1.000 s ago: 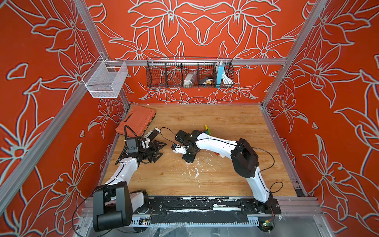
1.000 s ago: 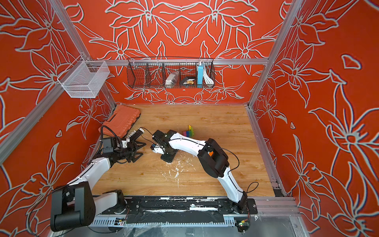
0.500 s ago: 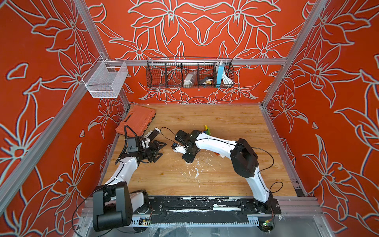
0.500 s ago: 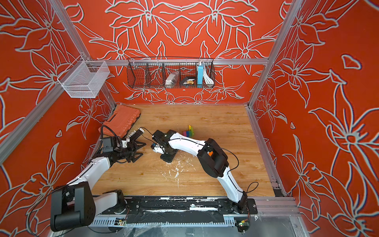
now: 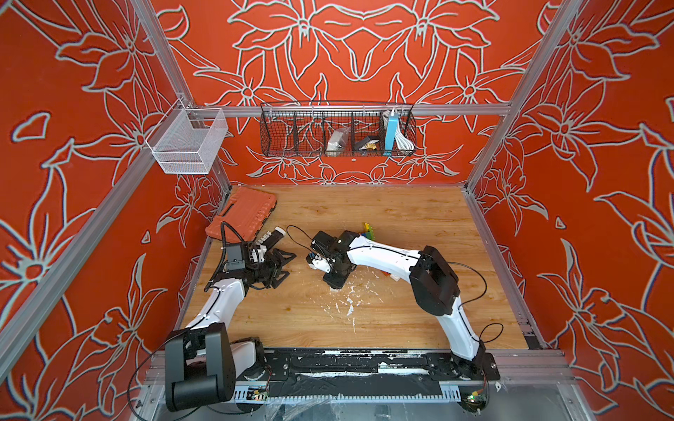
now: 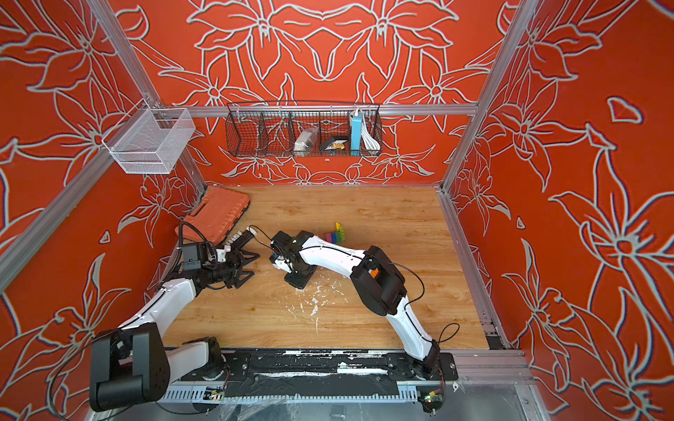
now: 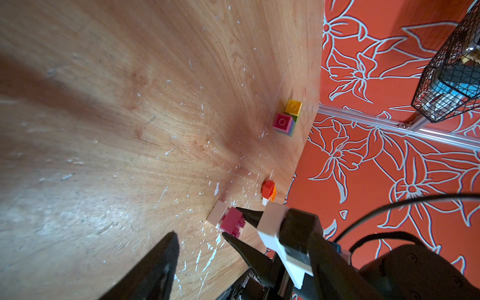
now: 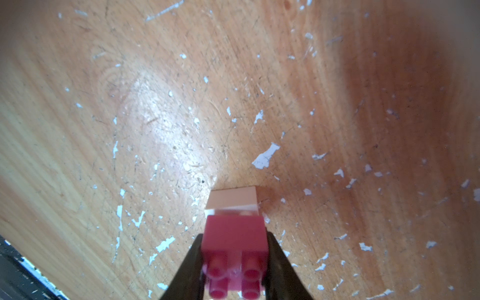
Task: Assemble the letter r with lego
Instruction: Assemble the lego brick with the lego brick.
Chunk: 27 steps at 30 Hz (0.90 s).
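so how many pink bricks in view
2: one pink brick in the right gripper, joined to a white brick; another atop the stack beside the yellow brick. More may be hidden.

This is a robot test cell, as in a lab. Aluminium bars [image 5: 456,109] hold orange walls [image 5: 91,91] with printed flowers around a wooden tabletop [image 5: 401,218]. A left arm [image 5: 224,300] and a right arm [image 5: 383,255], white and black, are fixed to a black rail [image 5: 346,382] at the near edge of the tabletop. A black basket [image 5: 288,145] and a white basket [image 5: 182,149] hang on the bars. White flecks [image 5: 350,310] lie on the wood.
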{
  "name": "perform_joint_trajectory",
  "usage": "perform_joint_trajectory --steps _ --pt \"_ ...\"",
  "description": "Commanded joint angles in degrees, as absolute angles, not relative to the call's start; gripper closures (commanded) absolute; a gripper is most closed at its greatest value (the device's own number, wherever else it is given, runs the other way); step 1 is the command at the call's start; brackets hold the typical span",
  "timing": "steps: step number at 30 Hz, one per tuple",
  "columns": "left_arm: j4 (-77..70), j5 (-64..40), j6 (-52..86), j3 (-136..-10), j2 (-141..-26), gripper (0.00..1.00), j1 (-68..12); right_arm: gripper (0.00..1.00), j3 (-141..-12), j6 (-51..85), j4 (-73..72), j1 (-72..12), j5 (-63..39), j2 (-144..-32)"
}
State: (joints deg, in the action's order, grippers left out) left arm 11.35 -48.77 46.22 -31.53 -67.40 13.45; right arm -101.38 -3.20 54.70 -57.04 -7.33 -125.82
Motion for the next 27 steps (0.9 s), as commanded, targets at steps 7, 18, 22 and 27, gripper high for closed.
perform_joint_trajectory --steps 7,18,22,27 --pt "12.11 -49.39 45.09 -32.27 -66.89 0.21 13.7 1.0 -97.57 -9.55 56.97 -57.83 -4.43 -136.72" --pt "12.5 -49.31 44.91 -32.42 -66.8 0.21 13.71 1.0 -99.1 -10.41 59.76 -57.1 -5.89 -139.39" --pt "12.48 -49.39 44.91 -32.76 -67.17 0.21 13.63 1.0 -98.56 -6.14 59.27 -55.36 -6.06 -138.68" --pt "13.4 -48.5 43.97 -33.08 -66.83 0.2 13.63 1.0 -92.86 1.2 55.19 -55.02 -4.55 -135.65"
